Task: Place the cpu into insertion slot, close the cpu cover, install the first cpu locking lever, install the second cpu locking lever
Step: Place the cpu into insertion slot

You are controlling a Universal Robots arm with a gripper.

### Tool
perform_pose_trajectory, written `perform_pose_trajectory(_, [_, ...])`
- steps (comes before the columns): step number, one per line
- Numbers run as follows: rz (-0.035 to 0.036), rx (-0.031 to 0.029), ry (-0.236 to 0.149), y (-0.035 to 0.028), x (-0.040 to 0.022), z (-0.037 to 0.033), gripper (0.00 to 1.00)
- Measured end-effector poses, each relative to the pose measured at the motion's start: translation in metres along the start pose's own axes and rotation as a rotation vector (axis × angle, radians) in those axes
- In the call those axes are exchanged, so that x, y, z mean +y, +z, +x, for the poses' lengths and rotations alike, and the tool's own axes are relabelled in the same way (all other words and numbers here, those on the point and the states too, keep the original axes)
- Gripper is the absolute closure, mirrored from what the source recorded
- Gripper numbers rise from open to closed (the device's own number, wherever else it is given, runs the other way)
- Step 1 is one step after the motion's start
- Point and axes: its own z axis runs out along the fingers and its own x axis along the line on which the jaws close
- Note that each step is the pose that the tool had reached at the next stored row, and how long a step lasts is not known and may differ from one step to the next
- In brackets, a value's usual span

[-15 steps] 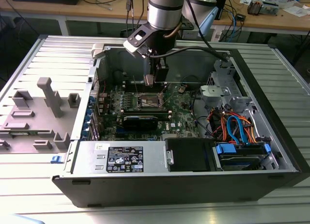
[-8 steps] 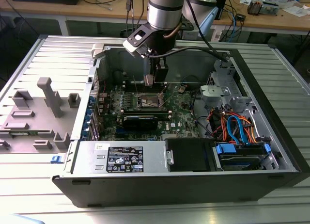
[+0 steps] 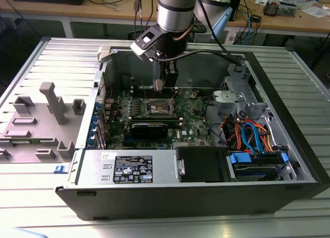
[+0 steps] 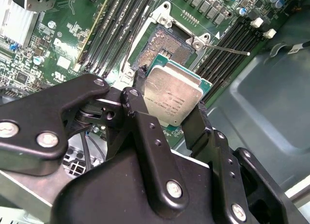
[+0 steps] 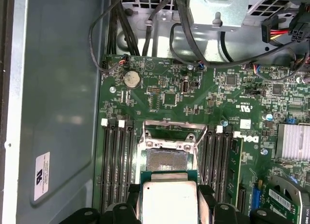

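My gripper (image 3: 158, 86) hangs inside the open computer case, shut on the cpu (image 3: 158, 84). In both wrist views the cpu (image 4: 173, 94) (image 5: 168, 202) shows its silvery-tan top, pinched at two opposite edges by the black fingers (image 4: 196, 122) (image 5: 206, 195). It is tilted and held in the air, just short of the insertion slot (image 4: 162, 45) (image 5: 166, 159) (image 3: 159, 108). The slot lies bare, its dark contact field showing. The cpu cover (image 5: 167, 124) stands swung open at the slot's far edge. A thin wire locking lever (image 4: 227, 50) (image 5: 200, 139) sticks out, unlatched, beside the slot.
Long black memory slots (image 5: 116, 161) (image 5: 215, 156) flank the slot on both sides. A finned heat sink (image 5: 293, 141) sits nearby. In the exterior view the case holds a drive cage with blue and orange cables (image 3: 252, 135) and a power supply (image 3: 129, 168). A grey fixture (image 3: 46, 109) lies outside.
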Motion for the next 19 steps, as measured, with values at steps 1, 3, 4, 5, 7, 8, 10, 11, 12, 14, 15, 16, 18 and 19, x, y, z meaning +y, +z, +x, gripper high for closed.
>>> perform_pose_trajectory(1, [0.0000,0.0002,0.005,0.0001,0.0000,0.0000,0.45])
perform_pose_trajectory(3, [0.0000,0.0006,0.012,0.0002,0.0000,0.0000,0.45])
perform_pose_trajectory(4, [0.0000,0.0006,0.014,0.0003,0.0000,0.0000,0.45])
perform_pose_trajectory(5, [0.0001,0.0010,0.023,0.0004,0.0000,0.0000,0.45])
perform_pose_trajectory(7, [0.0002,0.0015,0.035,0.0007,0.0000,0.0000,0.45])
perform_pose_trajectory(8, [0.0002,0.0018,0.041,0.0009,0.0000,0.0000,0.45])
perform_pose_trajectory(10, [0.0002,0.0028,0.063,0.0014,0.0001,0.0000,0.45])
perform_pose_trajectory(11, [0.0002,0.0030,0.069,0.0015,0.0001,0.0000,0.45])
perform_pose_trajectory(12, [0.0002,0.0030,0.069,0.0015,0.0001,0.0000,0.45])
perform_pose_trajectory(14, [0.0003,0.0029,0.069,0.0017,0.0001,0.0000,0.45])
perform_pose_trajectory(15, [0.0003,0.0028,0.069,0.0021,0.0001,0.0000,0.45])
perform_pose_trajectory(16, [0.0002,0.0027,0.069,0.0023,0.0001,0.0000,0.45])
perform_pose_trajectory(18, [0.0002,0.0028,0.069,0.0029,0.0000,0.0000,0.45])
perform_pose_trajectory(19, [0.0002,0.0027,0.069,0.0032,-0.0002,0.0000,0.45])
